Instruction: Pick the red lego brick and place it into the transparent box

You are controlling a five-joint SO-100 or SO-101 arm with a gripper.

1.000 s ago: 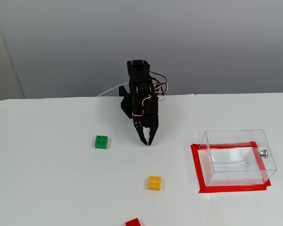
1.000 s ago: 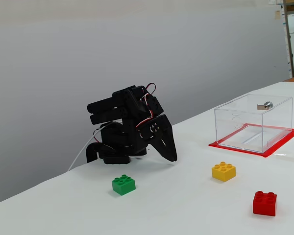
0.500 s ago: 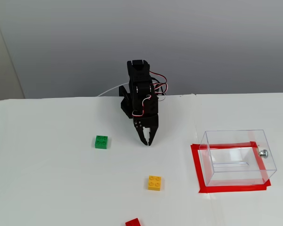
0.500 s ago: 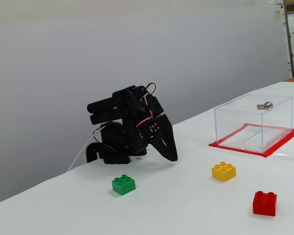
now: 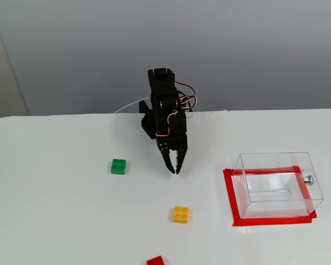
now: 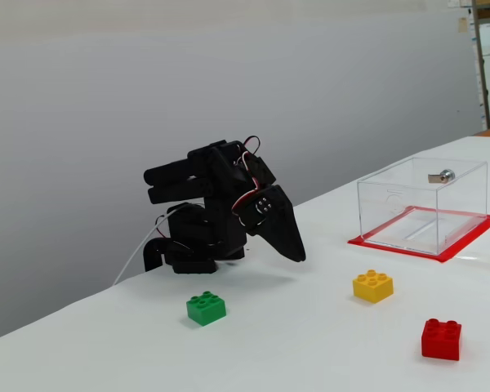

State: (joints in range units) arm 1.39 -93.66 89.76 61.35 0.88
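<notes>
The red lego brick (image 6: 441, 338) lies on the white table at the front; in a fixed view only its top edge shows at the bottom border (image 5: 156, 260). The transparent box (image 5: 278, 182) stands empty on the right, with a small silver knob on its side; it also shows in a fixed view (image 6: 422, 204). My black gripper (image 5: 174, 169) hangs folded near the arm's base, tips pointing down, jaws shut and empty. It is also in a fixed view (image 6: 298, 253). It is well apart from the red brick and the box.
A green brick (image 5: 118, 166) lies left of the gripper and a yellow brick (image 5: 181, 214) lies in front of it. A red tape rectangle (image 5: 231, 196) frames the box. The table's back edge runs behind the arm.
</notes>
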